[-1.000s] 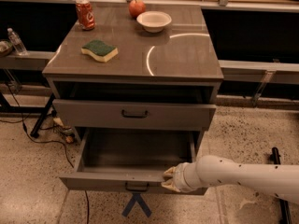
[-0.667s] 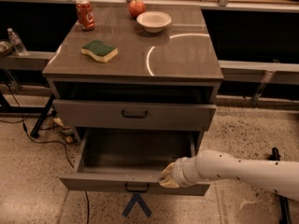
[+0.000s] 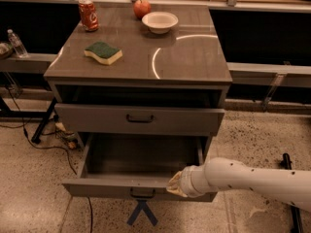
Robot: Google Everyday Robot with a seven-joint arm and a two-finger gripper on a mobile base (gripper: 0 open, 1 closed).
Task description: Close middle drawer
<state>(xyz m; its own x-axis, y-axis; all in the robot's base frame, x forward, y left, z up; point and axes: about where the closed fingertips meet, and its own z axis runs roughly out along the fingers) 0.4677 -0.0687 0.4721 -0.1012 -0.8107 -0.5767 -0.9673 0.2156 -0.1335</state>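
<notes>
Now tool [image 3: 175,185] leftward on middle drawer [image 3: 97,189]

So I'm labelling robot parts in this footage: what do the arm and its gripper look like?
The arm is a smooth, cream-white tube dotted with small dark spots, ending in a ribbed collar. The gripper, at the front edge of the middle drawer, right of its handle, looks pale yellowish-tan.

Light was warm and dim, coming from overhead. A curved glare arc sat on the cabinet top [image 3: 194,57]. Heavy shadow lay under the top and inside the open middle drawer [image 3: 141,161]. The background was near black. The gripper [image 3: 176,184], at the drawer's front right rim, was lit pale.
</notes>
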